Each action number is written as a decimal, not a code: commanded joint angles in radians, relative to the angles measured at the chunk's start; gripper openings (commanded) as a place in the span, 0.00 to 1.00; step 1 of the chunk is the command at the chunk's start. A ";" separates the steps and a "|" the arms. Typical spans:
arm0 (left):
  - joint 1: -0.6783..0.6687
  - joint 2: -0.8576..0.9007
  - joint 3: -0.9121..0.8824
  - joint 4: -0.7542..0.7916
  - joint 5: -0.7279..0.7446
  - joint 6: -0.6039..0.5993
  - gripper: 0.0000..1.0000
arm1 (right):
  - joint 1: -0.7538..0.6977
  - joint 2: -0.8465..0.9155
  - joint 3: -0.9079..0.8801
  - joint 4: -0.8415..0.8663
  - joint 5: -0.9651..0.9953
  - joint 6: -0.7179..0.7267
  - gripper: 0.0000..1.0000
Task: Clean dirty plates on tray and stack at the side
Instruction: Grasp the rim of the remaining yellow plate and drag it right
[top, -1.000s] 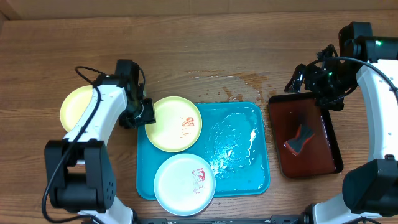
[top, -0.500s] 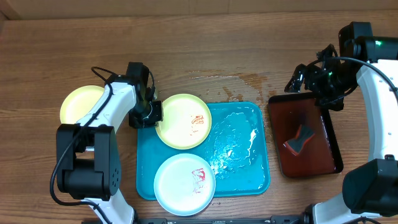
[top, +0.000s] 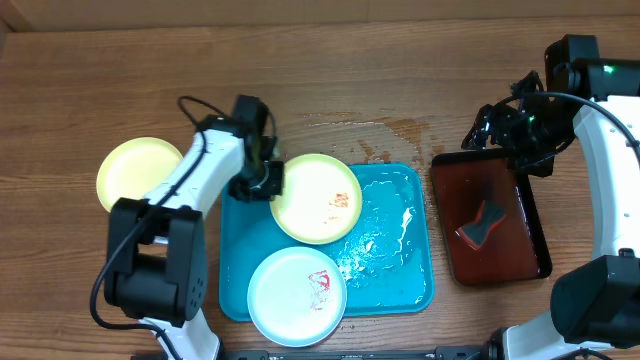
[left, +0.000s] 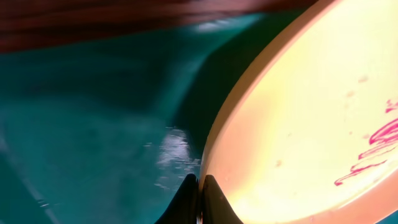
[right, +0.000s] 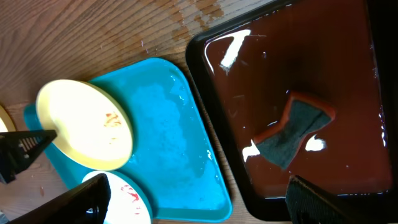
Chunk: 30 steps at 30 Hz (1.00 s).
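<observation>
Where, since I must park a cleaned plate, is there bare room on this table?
Bare wood runs along the far edge of the table, behind the turquoise plastic tray and dark red-brown tray. The turquoise tray's right third is plate-free but wet. Crowded: its left half, where the left gripper pinches a yellow-green round plate beside a pale blue-white round plate.

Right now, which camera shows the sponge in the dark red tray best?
The right wrist view: the sponge lies large and unobstructed in the dark red tray. Overhead shows it smaller; the left wrist view misses it.
</observation>
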 joint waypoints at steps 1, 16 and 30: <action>-0.033 0.008 0.017 -0.004 -0.008 0.026 0.07 | 0.000 -0.005 -0.001 -0.002 0.003 0.000 0.91; -0.064 0.025 0.012 -0.009 0.018 0.048 0.49 | 0.000 -0.005 -0.001 -0.018 0.002 0.000 0.91; -0.063 0.155 0.010 0.025 0.091 -0.005 0.11 | 0.000 -0.005 -0.001 -0.028 0.002 0.000 0.91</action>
